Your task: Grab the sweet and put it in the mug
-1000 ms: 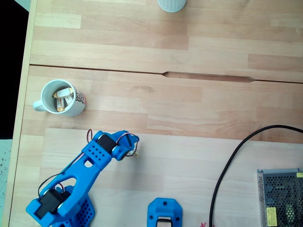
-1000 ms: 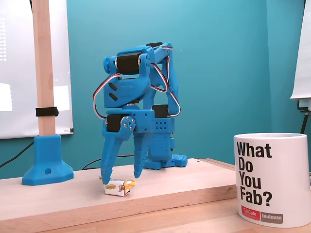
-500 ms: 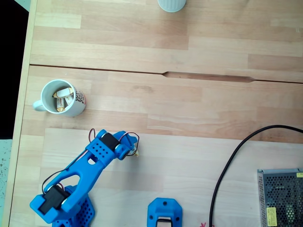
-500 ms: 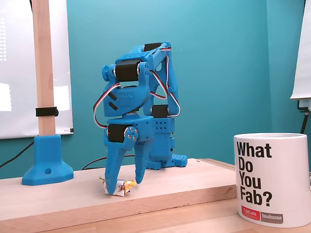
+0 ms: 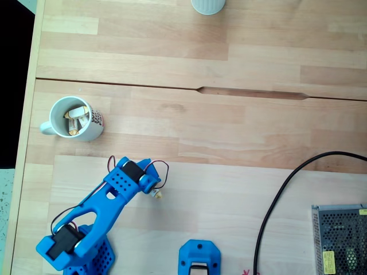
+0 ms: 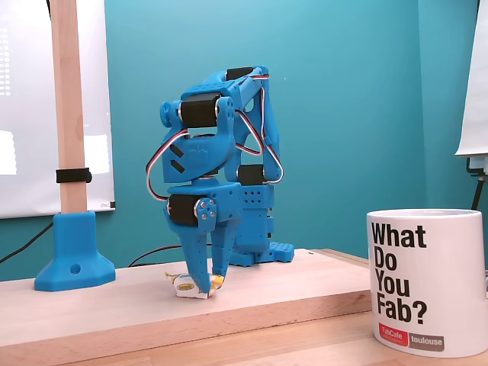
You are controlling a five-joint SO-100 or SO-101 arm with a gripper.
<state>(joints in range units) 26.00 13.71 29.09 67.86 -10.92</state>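
The sweet [image 6: 185, 287] lies on the raised wooden board, its yellow end [image 5: 159, 195] poking out beside the arm in a fixed view from above. My blue gripper [image 6: 204, 288] points straight down with its fingertips pinched together on the sweet at board level. From above, the gripper [image 5: 153, 189] sits mostly under its own wrist. The mug [image 5: 96, 120], white with speckled print and a handle on its left, stands up and left of the gripper. It holds a few wrapped sweets.
A white cup with black lettering [image 6: 427, 282] stands in the foreground, and a plain ribbed one at the top edge [image 5: 207, 4]. A black cable [image 5: 274, 197] and a metal mesh box [image 5: 341, 240] lie right. A wooden post on a blue foot [image 6: 74, 263] stands left.
The gripper has come down and its fingers have closed from straddling the sweet to pinching it. The sweet has shifted slightly with the fingers.
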